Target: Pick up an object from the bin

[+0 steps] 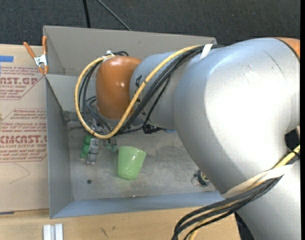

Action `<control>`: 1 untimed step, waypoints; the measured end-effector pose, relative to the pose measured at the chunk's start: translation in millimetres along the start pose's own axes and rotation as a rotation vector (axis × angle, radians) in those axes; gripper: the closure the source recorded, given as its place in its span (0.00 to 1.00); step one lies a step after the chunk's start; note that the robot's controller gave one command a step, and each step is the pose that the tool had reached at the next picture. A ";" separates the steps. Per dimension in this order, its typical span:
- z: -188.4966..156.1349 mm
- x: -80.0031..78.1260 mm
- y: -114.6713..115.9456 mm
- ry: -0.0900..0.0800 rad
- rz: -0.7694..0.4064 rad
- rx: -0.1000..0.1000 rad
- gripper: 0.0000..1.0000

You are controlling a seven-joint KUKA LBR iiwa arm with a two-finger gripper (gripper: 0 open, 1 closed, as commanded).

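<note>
My gripper (94,151) reaches down to the bin floor at the left, under the orange wrist cover. A small dark green thing (85,148) lies right against its left side; whether it is held I cannot tell. A light green plastic cup (129,162) lies on its side just to the right of the gripper, its mouth turned up and toward the back, apart from the gripper.
A small dark and metallic thing (201,179) lies near the bin's front right, partly hidden by the arm. The big grey arm covers the right half of the bin. The left wall is close to the gripper.
</note>
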State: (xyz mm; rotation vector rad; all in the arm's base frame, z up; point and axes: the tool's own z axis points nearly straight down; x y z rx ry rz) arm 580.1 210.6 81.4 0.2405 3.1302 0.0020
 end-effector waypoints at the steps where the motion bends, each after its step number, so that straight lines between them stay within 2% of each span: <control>1: -145.9 21.0 -9.6 -0.006 -0.025 -0.004 1.00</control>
